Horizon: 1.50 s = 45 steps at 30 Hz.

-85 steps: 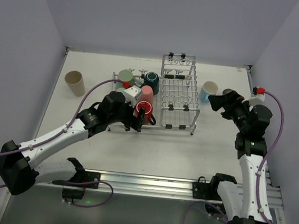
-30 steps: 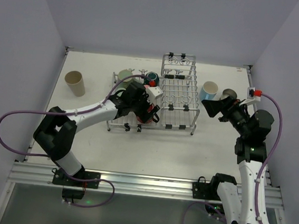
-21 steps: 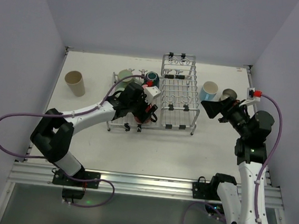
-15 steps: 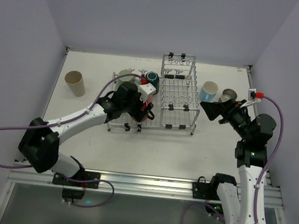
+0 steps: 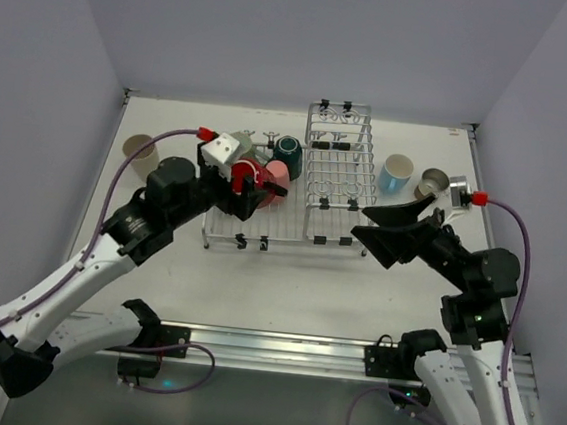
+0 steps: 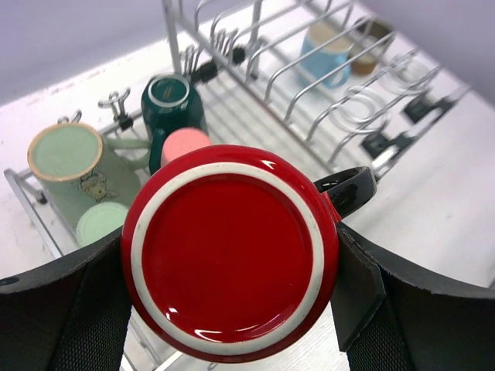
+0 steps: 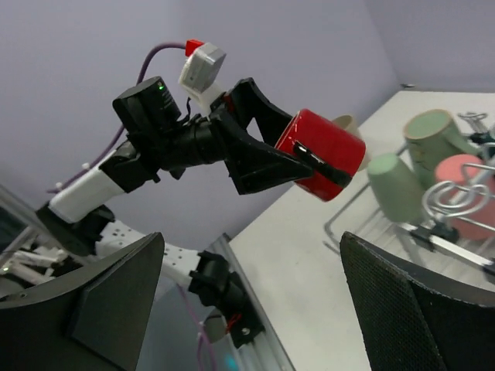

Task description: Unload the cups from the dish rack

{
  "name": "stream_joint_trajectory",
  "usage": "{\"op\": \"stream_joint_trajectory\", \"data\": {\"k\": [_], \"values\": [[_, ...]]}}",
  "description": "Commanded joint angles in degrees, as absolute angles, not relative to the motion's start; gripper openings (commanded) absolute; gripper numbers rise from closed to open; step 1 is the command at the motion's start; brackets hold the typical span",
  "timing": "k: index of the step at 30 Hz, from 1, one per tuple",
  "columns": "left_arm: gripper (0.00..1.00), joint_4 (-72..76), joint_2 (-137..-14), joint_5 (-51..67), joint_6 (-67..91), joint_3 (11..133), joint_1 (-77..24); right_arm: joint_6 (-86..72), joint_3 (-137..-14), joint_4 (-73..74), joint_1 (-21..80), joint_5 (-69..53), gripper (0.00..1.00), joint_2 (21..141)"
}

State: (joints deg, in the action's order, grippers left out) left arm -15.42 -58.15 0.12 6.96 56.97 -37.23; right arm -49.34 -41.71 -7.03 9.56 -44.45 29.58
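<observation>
Right wrist view, left hand (image 7: 305, 154) pinching red mug (image 7: 329, 147) airborne, right hand (image 5: 377, 237) spread

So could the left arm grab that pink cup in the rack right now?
Probably not yet: the left gripper is closed around the red mug, so it is occupied. The pink cup lies uncovered in the dish rack.

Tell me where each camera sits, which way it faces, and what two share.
Top external: above and behind the arms, looking down on the table and dish rack; both arms show.
Left wrist: on the left arm, looking down past the left gripper at the base of the red mug it clamps.
Right wrist: on the right arm, facing across at that gripper holding the mug; fingers of the open right gripper fill the lower corners.
Shared: both wrist views show the red mug and sage mug.
</observation>
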Motion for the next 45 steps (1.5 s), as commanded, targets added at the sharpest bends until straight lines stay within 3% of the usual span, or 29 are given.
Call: {"op": "stream_joint_trajectory", "data": {"k": [1, 7, 13, 21, 28, 36, 38, 45], "values": [[0.03, -7.6, -49.8, 5.8, 12.4, 56.3, -37.0, -53.2, -43.2, -12.0, 16.1, -39.0, 0.97, 31.1], [0.03, -3.1, -41.7, 10.8, 18.4, 56.2, -36.9, -53.3, -42.6, -19.2, 29.2, -31.1, 0.94, 35.9], [0.03, 3.9, -40.7, 11.9, 34.0, 57.2, -37.0, -39.7, -48.8, -17.7, 43.4, -26.5, 0.92, 44.2], [0.0, 7.6, -42.1, 15.1, 49.9, 58.3, -37.0, -26.3, -55.3, -16.8, 45.3, -28.4, 0.88, 53.0], [0.0, 12.4, -42.4, 17.7, 58.5, 55.9, -36.9, -24.6, -56.5, -21.5, 47.1, -29.0, 0.88, 57.4], [0.0, 16.3, -42.5, 17.6, 62.7, 51.7, -37.2, -25.0, -59.1, -26.3, 49.2, -28.6, 0.86, 59.9], [0.0, 16.3, -41.9, 17.2, 62.5, 51.5, -37.4, -23.9, -59.5, -24.6, 49.8, -28.0, 0.81, 59.8], [0.0, 15.1, -41.2, 15.8, 61.2, 51.9, -37.4, -20.3, -57.8, -18.4, 50.5, -21.0, 0.8, 55.9]]}}
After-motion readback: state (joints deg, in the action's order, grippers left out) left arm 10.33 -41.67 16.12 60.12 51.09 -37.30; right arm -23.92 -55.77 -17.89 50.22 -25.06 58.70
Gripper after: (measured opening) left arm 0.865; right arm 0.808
